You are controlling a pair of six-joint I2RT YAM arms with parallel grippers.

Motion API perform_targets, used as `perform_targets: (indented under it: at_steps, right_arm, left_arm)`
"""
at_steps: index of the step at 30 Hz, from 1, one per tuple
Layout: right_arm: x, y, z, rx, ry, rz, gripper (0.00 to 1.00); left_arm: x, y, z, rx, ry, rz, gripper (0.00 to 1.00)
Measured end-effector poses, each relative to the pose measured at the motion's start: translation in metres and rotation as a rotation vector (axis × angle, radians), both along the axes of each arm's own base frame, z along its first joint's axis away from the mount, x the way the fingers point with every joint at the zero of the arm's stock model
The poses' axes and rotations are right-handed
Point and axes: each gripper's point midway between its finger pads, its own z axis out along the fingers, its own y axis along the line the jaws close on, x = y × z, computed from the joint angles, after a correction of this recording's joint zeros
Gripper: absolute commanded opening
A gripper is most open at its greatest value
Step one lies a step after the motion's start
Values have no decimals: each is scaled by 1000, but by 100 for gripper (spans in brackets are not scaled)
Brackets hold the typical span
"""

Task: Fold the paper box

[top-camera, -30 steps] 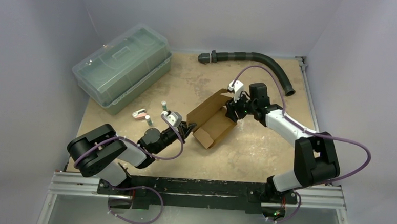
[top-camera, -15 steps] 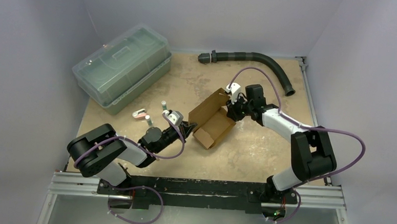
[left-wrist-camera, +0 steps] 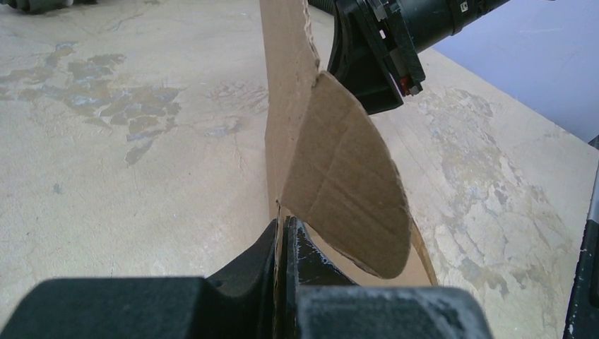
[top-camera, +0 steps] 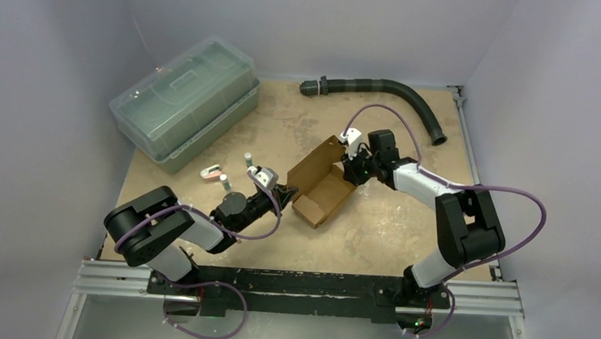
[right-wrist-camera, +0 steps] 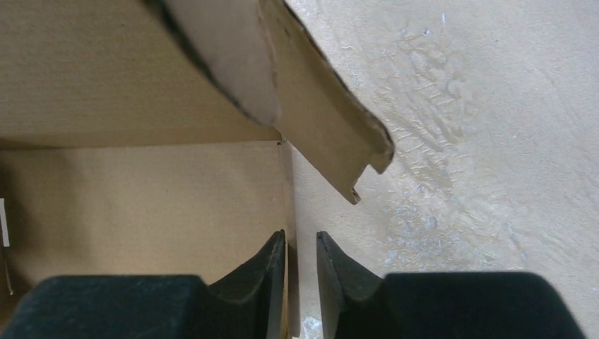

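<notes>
The paper box (top-camera: pixel 321 188) lies half open in the middle of the table (top-camera: pixel 391 229). The left gripper (left-wrist-camera: pixel 284 227) is closed tight on its near edge, below a rounded flap (left-wrist-camera: pixel 353 198). The right gripper (right-wrist-camera: pixel 300 244) stands narrow around the far wall (right-wrist-camera: pixel 290 205), yet a thin gap shows beside it, so we cannot tell if it clamps. If the arms pull apart, the cardboard may tear or slip out, and the flap may bend the wrong way.
</notes>
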Motion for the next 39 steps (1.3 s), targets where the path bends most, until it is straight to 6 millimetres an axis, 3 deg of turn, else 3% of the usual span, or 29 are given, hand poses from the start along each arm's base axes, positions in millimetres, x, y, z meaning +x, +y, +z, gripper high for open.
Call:
perform_targets:
  at_steps: [3,8,15,18,20,24,29,34,39]
  right_arm:
    - [-1,1,-2,-2,6,1,2]
    - [-2,1,-3,0,12,-1,0]
    - [1,1,10,22,-14,-19,0]
    - [6,-1,27,48,-53,-42,0]
    - [11,-6,39,67,-87,-65,0]
    - [16,-15,48,79,-113,-105,0]
    - [17,-20,39,64,-94,-130,0]
    - [19,-23,38,53,-95,-154,0]
    - [20,-26,38,46,-101,-170,0]
  left_arm:
    - [0,0,-1,1,1,0,0]
    - [1,-2,1,-4,-2,0,2]
    - [5,1,9,-67,45,41,58]
    - [7,4,20,-124,75,72,76]
    - [7,7,28,-164,92,93,82]
    - [8,16,44,-238,131,140,84]
    - [4,37,52,-312,209,216,87]
    - [-10,60,35,-361,338,282,78]
    - [-30,69,-6,-389,518,301,73]
